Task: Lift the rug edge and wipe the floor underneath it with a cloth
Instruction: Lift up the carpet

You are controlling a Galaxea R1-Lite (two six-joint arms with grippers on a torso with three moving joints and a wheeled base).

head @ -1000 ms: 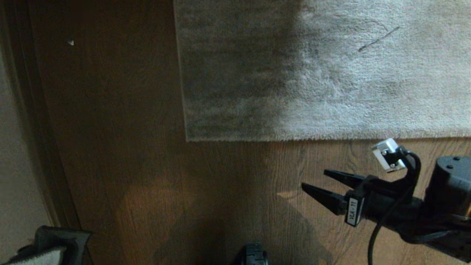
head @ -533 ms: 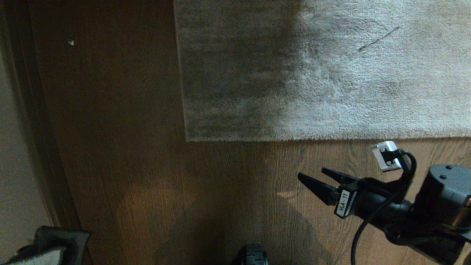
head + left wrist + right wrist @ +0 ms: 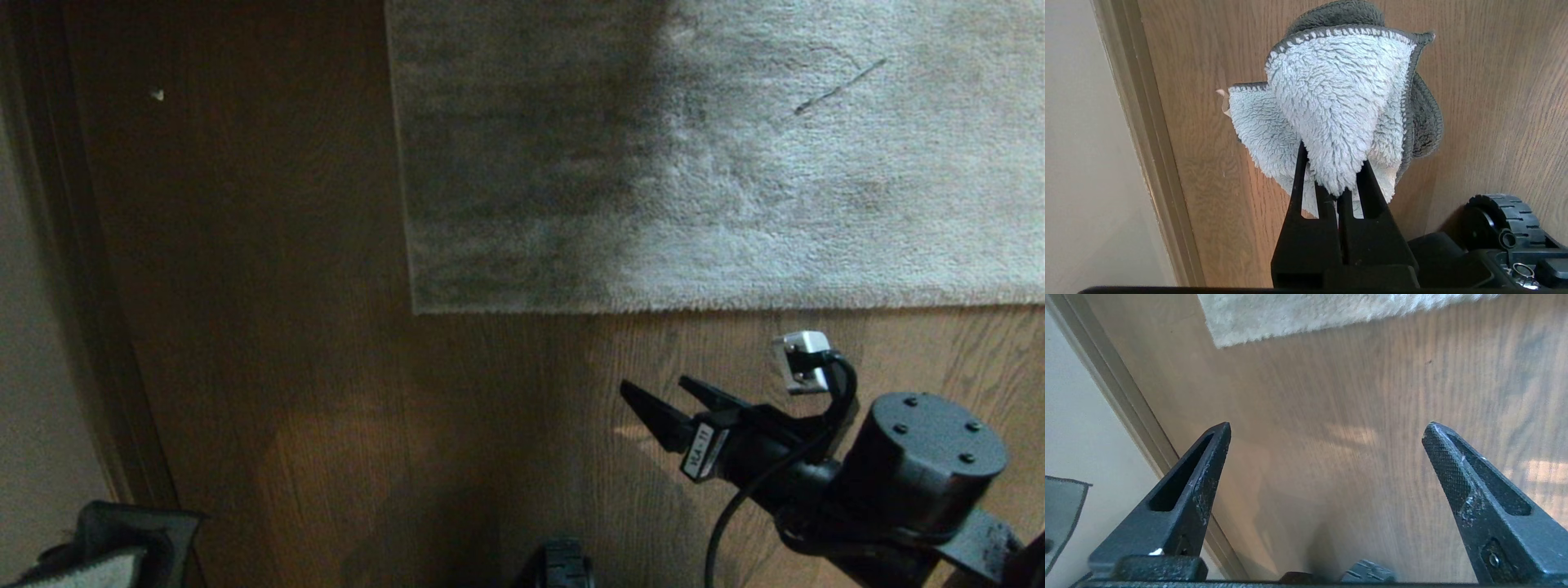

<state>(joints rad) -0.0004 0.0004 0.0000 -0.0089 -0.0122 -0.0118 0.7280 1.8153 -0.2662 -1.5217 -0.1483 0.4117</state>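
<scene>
The grey-beige shaggy rug [image 3: 735, 163] lies flat on the brown wood floor [image 3: 286, 343]. The rug edge [image 3: 694, 309] runs straight across, ending in a corner [image 3: 415, 310] that also shows in the right wrist view [image 3: 1290, 314]. My right gripper [image 3: 655, 384] hovers over bare floor just short of that edge. It is open, with nothing between the fingers [image 3: 1327, 428]. My left gripper [image 3: 1337, 192] is parked low at the left, shut on the pale fluffy cloth [image 3: 1331, 102] with its dark grey folds. A bit of the cloth [image 3: 90, 572] peeks into the head view.
A skirting board [image 3: 82, 327] and pale wall run along the left side. My base's black wheel [image 3: 563, 567] sits at the near edge of the floor [image 3: 1506, 220]. A small white speck [image 3: 157, 95] lies on the floor, and a thin dark line [image 3: 841, 86] lies on the rug.
My right arm has swung left over the floor and its wrist has turned, bringing the fingertips nearer the rug edge. The gripper stayed open. The left arm and cloth have not moved.
</scene>
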